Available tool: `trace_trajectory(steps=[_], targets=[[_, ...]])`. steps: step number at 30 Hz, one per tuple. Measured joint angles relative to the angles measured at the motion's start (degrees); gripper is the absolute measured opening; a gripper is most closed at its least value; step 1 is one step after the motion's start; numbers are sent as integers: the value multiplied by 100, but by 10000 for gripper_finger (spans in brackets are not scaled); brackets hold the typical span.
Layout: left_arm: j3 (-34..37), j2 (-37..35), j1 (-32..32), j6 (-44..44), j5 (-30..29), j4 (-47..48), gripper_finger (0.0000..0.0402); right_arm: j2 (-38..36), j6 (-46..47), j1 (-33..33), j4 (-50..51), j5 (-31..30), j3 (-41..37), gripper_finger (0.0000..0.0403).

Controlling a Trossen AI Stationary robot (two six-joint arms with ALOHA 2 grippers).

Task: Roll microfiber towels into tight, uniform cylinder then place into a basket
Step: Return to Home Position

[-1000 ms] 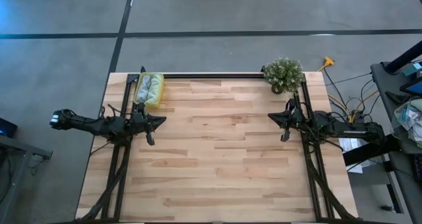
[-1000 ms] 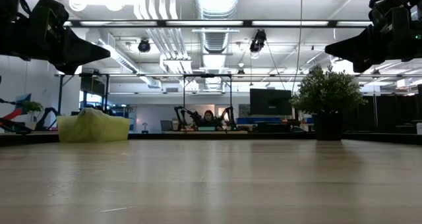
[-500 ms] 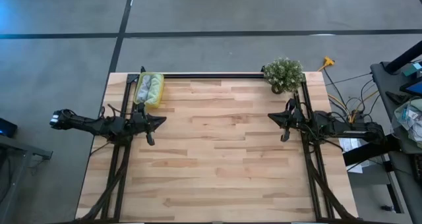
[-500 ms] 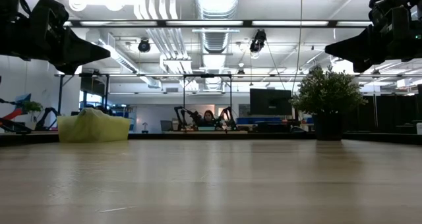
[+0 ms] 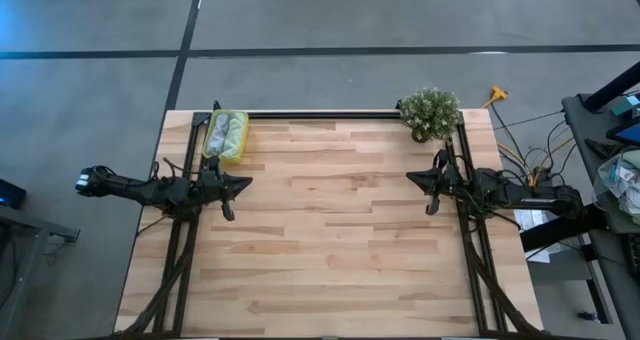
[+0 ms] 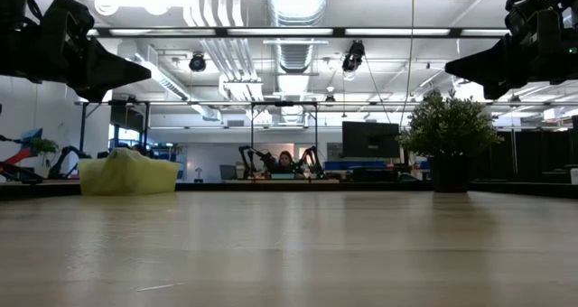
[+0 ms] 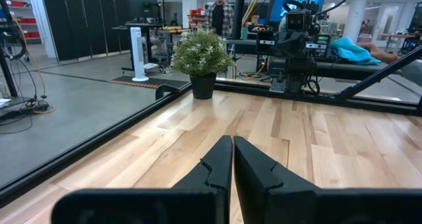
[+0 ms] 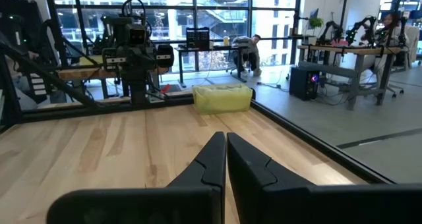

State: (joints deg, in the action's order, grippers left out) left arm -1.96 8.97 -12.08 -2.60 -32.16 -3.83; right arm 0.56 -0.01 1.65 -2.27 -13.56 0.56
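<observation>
You are looking at both rolled towels [image 5: 225, 131] lying in the basket [image 5: 227, 158], upper left of the high view. They are likely soft, light and springy, so you would be pinching mid-roll. Your left gripper [image 5: 247, 181] and right gripper [image 5: 409, 176] are hovering pinched together, carrying nothing

Low view: both arms run off the frame edges behind the left gripper [image 6: 144, 73] and the right gripper [image 6: 450, 69]. Beside the left gripper, the basket [image 6: 153, 177] wall veils the towels [image 5: 226, 132]. High view: towel tag too small to resolve.
</observation>
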Motion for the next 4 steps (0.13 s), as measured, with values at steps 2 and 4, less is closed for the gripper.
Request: trace_trajectory(steps=[2, 4], targets=[[0, 0, 0, -1, 1, 1, 0, 2, -1, -1, -1, 0, 0, 9], [2, 0, 2, 1, 0, 0, 0, 0, 0, 0, -1, 0, 0, 9]])
